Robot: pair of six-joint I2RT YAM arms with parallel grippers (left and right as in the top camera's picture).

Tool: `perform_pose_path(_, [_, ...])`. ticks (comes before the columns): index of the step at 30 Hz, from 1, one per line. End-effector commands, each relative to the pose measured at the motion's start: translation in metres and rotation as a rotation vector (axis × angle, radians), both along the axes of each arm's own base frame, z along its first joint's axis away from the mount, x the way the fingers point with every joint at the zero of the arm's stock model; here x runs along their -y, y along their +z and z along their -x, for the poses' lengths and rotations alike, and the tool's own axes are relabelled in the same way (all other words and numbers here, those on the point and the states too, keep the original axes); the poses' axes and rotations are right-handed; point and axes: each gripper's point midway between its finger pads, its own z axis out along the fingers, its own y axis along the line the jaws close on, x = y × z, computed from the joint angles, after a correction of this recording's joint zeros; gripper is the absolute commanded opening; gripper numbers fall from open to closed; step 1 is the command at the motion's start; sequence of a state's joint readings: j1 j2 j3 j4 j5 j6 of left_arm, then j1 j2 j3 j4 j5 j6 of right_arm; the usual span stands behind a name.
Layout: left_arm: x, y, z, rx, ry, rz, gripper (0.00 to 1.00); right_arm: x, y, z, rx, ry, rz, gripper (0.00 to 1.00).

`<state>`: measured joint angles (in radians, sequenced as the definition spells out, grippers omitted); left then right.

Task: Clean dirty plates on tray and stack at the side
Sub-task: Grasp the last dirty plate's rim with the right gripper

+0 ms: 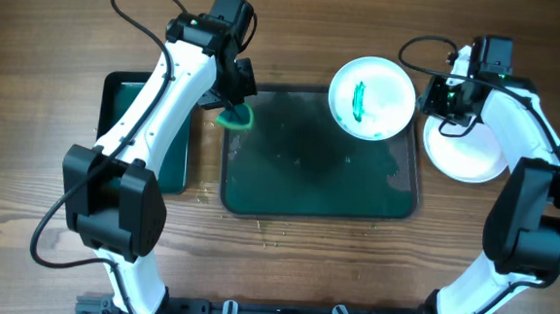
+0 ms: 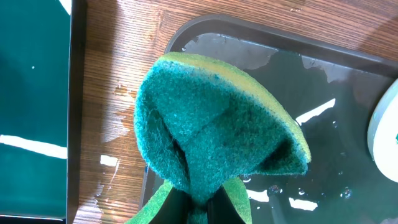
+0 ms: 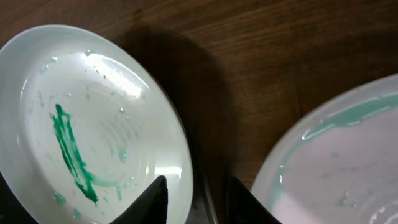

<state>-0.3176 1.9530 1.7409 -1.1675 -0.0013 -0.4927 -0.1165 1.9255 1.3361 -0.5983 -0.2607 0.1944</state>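
A white plate (image 1: 371, 96) with a green streak is over the far right corner of the dark green tray (image 1: 308, 183), reaching past its far rim. My right gripper (image 1: 432, 96) is part open at the plate's right rim; in the right wrist view one finger lies on the plate (image 3: 93, 112) and the other outside the rim, the gripper (image 3: 199, 196) straddling it. A white plate stack (image 1: 467, 151) lies on the table right of the tray, with faint green water on top (image 3: 348, 162). My left gripper (image 1: 232, 107) is shut on a green sponge (image 2: 217, 124) over the tray's far left corner.
A smaller black-rimmed green bin (image 1: 145, 129) stands left of the tray. The tray floor (image 2: 323, 81) is wet, and water drops lie on the wood beside its left rim. Cables run behind both arms.
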Motion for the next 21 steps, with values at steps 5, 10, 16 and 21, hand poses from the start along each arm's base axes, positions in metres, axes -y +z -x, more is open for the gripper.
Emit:
perform_pose_path(5, [0.001, 0.007, -0.002, 0.014, 0.015, 0.02, 0.04, -0.026, -0.01, -0.02, 0.07, 0.167, 0.01, 0.3])
perform_pose_path(10, [0.001, 0.007, -0.001, 0.012, 0.015, 0.019, 0.04, -0.02, -0.021, -0.025, 0.07, 0.153, 0.045, 0.26])
perform_pose_path(16, [0.001, 0.007, -0.002, 0.014, 0.015, 0.02, 0.04, -0.021, -0.021, -0.026, 0.081, 0.189, 0.059, 0.27])
perform_pose_path(21, [0.001, 0.007, -0.002, 0.014, 0.015, 0.02, 0.04, -0.046, 0.007, -0.028, 0.156, 0.275, -0.062, 0.27])
